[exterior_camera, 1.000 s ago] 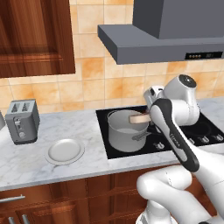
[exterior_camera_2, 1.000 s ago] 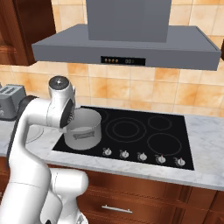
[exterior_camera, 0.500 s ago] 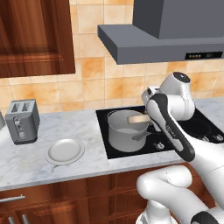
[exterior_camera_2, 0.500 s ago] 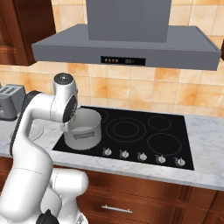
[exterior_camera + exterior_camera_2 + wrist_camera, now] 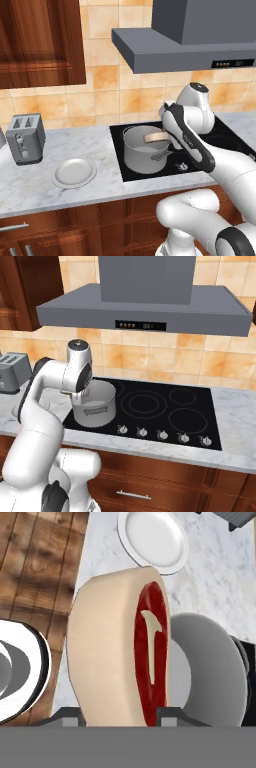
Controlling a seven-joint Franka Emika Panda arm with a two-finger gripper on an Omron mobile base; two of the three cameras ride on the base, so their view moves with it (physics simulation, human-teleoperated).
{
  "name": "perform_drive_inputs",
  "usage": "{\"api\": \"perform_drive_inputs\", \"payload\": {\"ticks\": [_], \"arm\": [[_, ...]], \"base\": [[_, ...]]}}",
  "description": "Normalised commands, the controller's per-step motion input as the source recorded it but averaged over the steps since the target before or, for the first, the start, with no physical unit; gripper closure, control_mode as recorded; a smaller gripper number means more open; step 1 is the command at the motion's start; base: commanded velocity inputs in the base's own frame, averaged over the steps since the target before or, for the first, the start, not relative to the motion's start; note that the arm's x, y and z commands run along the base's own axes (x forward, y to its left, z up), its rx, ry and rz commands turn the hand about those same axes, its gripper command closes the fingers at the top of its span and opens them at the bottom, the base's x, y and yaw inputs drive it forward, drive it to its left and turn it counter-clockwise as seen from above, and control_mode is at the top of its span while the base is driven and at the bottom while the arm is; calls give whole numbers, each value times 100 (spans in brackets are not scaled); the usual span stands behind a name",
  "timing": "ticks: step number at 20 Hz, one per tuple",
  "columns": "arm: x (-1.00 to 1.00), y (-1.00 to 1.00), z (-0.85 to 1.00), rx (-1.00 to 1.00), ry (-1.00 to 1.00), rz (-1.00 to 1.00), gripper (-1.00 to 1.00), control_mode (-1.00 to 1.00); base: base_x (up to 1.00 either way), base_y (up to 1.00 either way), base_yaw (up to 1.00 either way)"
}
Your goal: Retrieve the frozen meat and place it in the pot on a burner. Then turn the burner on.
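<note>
End effector (image 5: 122,717) clamps the oval red steak slab with tan fat rim (image 5: 122,662), edge-on above the grey steel saucepan (image 5: 145,150), plate at 12 o'clock. Centre over pot mouth, lower, then release.
</note>
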Motion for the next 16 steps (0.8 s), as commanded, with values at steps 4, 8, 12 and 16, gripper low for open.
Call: {"api": "perform_drive_inputs", "payload": {"ticks": [4,8,12,16], "arm": [[31,0,-22,-1,1,0,100,-100],[30,0,-15,0,2,0,100,-100],[28,0,-18,0,6,0,100,-100],[28,0,-19,-1,5,0,100,-100]], "base": [[0,0,0],[0,0,0],[0,0,0],[0,0,0]]}}
